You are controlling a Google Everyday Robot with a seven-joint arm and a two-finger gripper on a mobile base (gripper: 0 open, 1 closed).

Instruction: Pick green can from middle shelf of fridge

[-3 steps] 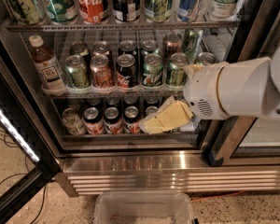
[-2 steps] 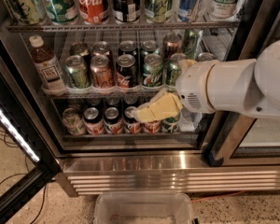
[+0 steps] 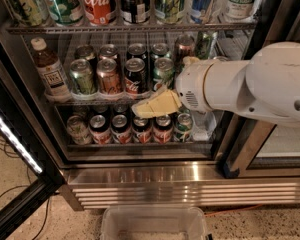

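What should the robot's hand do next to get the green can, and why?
Probably shift a little toward the picture's left. The gripper hangs in front of the middle shelf rail, lower than the cans, with its tip under the green can. The green can stands just above it, untouched.

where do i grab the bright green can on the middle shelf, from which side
Grip the green can around its mid-body, straight in from the front: it stands upright in the front row, a black cola can close beside it. The claw hangs lower, in front.
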